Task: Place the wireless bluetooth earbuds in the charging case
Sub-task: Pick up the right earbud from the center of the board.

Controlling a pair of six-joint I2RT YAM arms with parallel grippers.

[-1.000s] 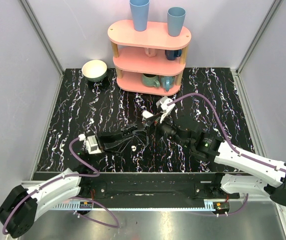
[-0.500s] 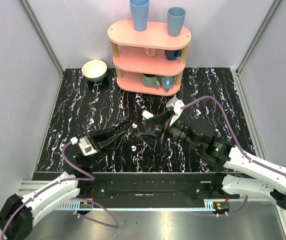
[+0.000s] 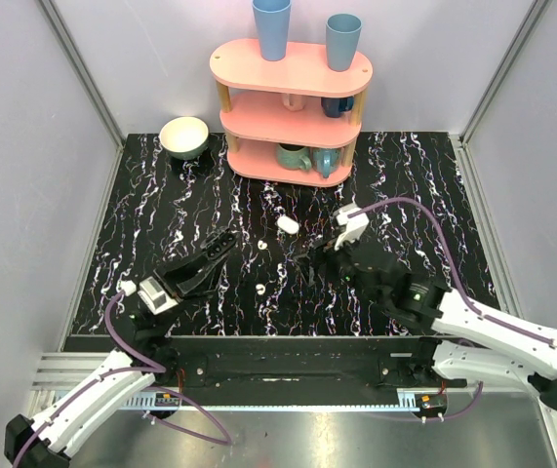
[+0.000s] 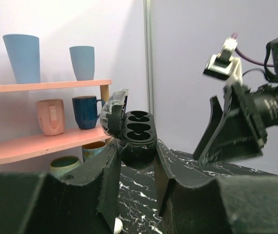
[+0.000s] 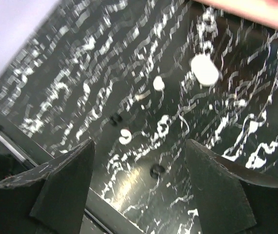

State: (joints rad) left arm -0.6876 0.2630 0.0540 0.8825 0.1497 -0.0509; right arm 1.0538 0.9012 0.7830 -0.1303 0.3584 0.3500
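Note:
My left gripper (image 3: 218,246) is shut on a small dark case (image 4: 137,130), lid open, showing two empty wells, held above the table. A white oval closed case (image 3: 287,224) lies on the black marbled table; it also shows in the right wrist view (image 5: 204,69). Two tiny white earbuds lie loose on the table: one (image 3: 260,246) (image 5: 158,83) just right of my left fingertips, one (image 3: 259,288) (image 5: 125,135) nearer the front. My right gripper (image 3: 309,263) (image 5: 139,144) is open wide and empty, right of the earbuds and in front of the white case.
A pink three-tier shelf (image 3: 291,107) with cups and mugs stands at the back centre. A pale bowl (image 3: 184,136) sits at the back left. Grey walls enclose the table on three sides.
My left gripper has drawn back to the left with the dark case in it. My right gripper has pulled back from the white case toward the front. The white case and earbuds lie as before.

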